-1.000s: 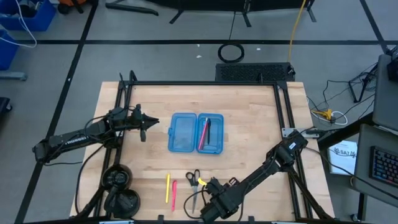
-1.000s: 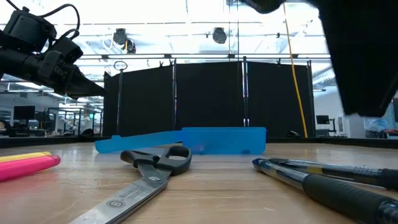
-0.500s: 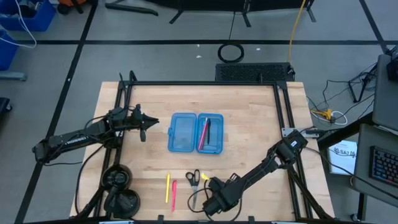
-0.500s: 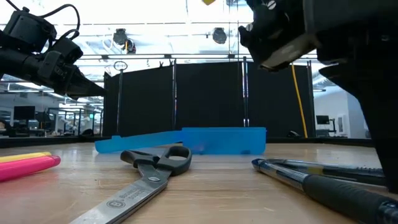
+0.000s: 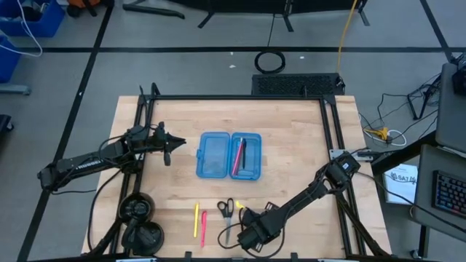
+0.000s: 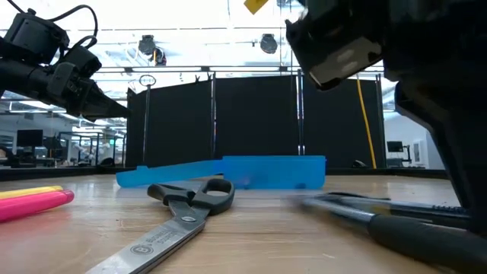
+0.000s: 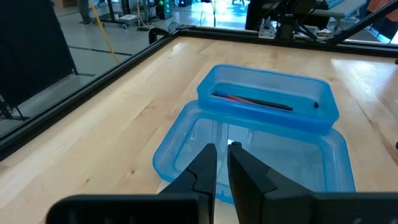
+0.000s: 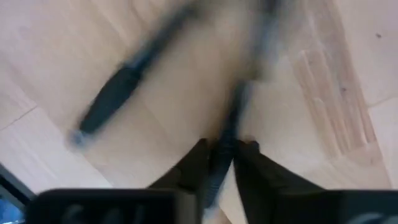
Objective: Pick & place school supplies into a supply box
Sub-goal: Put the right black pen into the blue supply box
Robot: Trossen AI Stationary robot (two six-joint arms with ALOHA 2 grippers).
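The open translucent blue case [image 5: 218,155] lies mid-table with a pink pen and a black pen [image 5: 239,153] in its right half. The scissors [image 5: 226,209], a yellow pen [image 5: 196,218] and a pink pen [image 5: 203,227] lie near the front edge. My right gripper [image 5: 242,234] is down by the front edge, shut on a dark pen [image 8: 227,134]. A second dark pen [image 8: 115,93] lies beside it. My left gripper [image 5: 167,149] is shut and empty, held above the table left of the case [image 7: 267,124]. My right gripper pinches the dark pen's shaft [image 8: 225,146] between its two fingers [image 8: 198,163], coming from above and pointing down. The pen runs on ahead past the fingertips. The picture is blurred, so I cannot tell whether the pen is lifted or lies on the table.
The table's front edge is close to my right gripper. The scissors [image 6: 183,205] and the pink and yellow pens [image 6: 34,202] lie just left of it. A black frame [image 5: 233,97] runs around the table's edges. Bare wood shows right of the case.
My right gripper has come down toward the table, over the dark pens. In the low view the dark pens at the right now show blurred, where before they lay sharp and still.
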